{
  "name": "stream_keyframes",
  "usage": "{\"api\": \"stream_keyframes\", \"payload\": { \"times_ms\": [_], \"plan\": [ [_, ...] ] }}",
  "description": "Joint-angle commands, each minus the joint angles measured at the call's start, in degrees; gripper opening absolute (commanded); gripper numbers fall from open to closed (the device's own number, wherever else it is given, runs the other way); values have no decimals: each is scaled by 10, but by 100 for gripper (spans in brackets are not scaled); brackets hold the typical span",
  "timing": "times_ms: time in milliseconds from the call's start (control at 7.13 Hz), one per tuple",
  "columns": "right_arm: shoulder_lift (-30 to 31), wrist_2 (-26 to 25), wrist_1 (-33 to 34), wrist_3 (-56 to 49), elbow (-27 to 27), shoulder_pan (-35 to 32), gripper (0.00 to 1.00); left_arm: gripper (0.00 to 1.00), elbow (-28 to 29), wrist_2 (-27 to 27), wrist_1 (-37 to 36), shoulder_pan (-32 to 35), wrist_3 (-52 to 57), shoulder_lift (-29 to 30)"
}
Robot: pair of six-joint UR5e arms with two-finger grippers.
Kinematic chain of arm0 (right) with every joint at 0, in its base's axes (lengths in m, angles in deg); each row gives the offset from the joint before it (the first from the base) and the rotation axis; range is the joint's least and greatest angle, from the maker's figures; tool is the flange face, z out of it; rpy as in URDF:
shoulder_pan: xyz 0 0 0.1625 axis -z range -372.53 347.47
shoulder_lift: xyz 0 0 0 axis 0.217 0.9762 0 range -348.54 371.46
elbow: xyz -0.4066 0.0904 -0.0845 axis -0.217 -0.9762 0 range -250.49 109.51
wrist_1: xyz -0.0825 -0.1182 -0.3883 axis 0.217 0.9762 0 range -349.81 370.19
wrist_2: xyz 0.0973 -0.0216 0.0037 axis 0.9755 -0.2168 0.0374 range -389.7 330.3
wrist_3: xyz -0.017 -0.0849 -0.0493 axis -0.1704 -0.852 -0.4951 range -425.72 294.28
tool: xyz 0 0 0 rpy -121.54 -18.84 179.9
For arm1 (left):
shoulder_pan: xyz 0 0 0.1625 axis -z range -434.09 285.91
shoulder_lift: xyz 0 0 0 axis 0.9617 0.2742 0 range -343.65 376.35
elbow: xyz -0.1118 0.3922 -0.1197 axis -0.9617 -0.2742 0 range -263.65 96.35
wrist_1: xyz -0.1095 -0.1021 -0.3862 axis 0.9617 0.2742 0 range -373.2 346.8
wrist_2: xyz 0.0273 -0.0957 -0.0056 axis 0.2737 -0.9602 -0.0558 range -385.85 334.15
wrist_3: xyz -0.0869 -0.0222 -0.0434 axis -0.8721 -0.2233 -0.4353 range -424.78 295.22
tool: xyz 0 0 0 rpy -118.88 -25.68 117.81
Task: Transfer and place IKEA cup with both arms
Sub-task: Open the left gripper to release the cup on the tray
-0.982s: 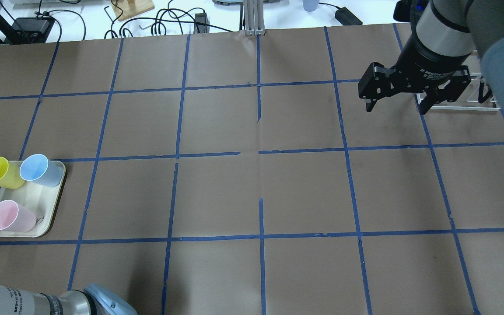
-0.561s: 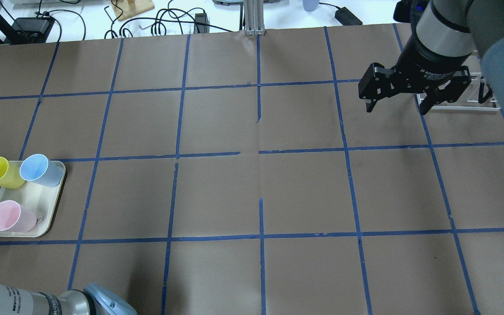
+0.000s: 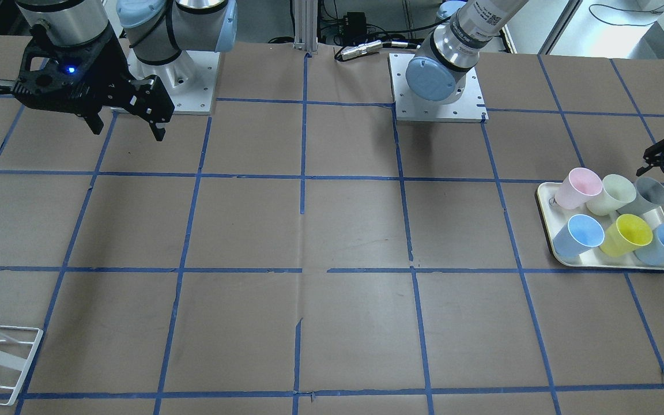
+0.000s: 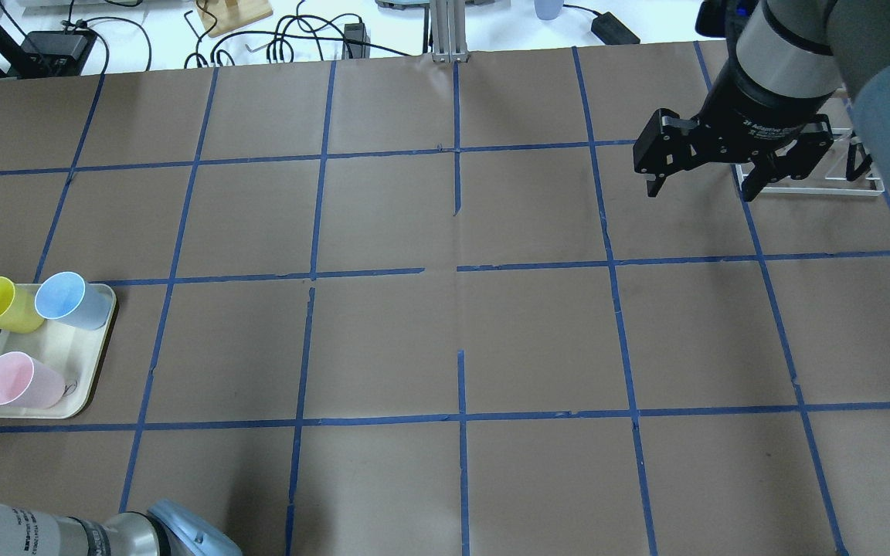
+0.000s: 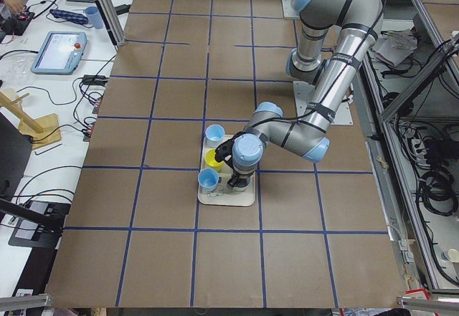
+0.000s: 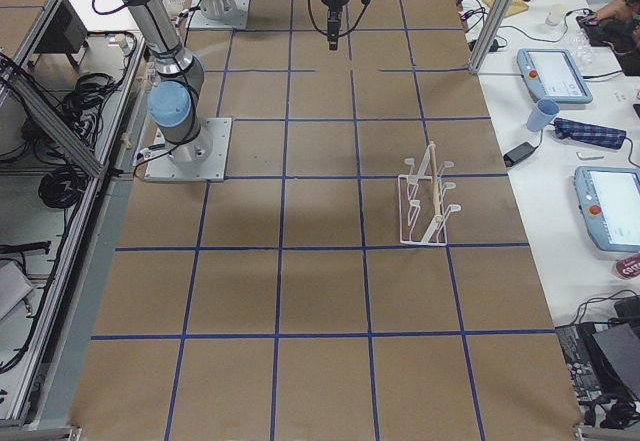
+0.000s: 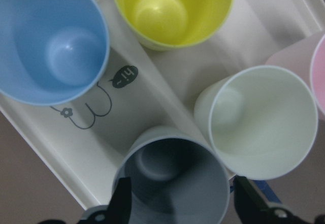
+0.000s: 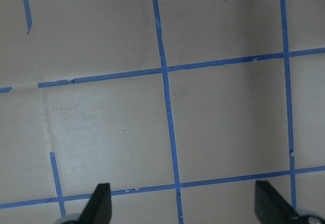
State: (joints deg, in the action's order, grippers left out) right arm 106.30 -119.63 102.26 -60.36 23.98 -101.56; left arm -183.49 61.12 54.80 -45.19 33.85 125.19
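The IKEA cup [image 7: 170,178] stands open-side up in a corner of the tray [image 3: 620,265] at the table's left end, just beside the pale green cup [image 7: 261,120]. The left gripper [image 7: 185,206] hangs over it with jaws spread, one finger on each side of the grey rim. Whether the pads touch its wall is hard to tell from this angle. The right gripper [image 4: 698,193] hovers above the brown table [image 4: 383,347] at the far right, near the wire rack [image 6: 425,206] — jaws wide apart, holding nothing.
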Motion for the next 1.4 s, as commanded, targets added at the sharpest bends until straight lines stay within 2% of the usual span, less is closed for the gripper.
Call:
{"api": "stream_keyframes", "payload": {
  "times_ms": [0,561,982,1262],
  "plan": [
    [17,1,0,0,0,-1,100,100,3,-3,8,5,-20,-28],
    [13,5,-23,0,0,-3,100,100,2,-7,113,61,-163,-141],
    [4,8,-32,1,-9,-3,100,100,3,-16,212,160,-329,-215],
    [1,9,-32,1,-9,-3,100,100,12,-36,245,280,-509,-251]
  ]
}}
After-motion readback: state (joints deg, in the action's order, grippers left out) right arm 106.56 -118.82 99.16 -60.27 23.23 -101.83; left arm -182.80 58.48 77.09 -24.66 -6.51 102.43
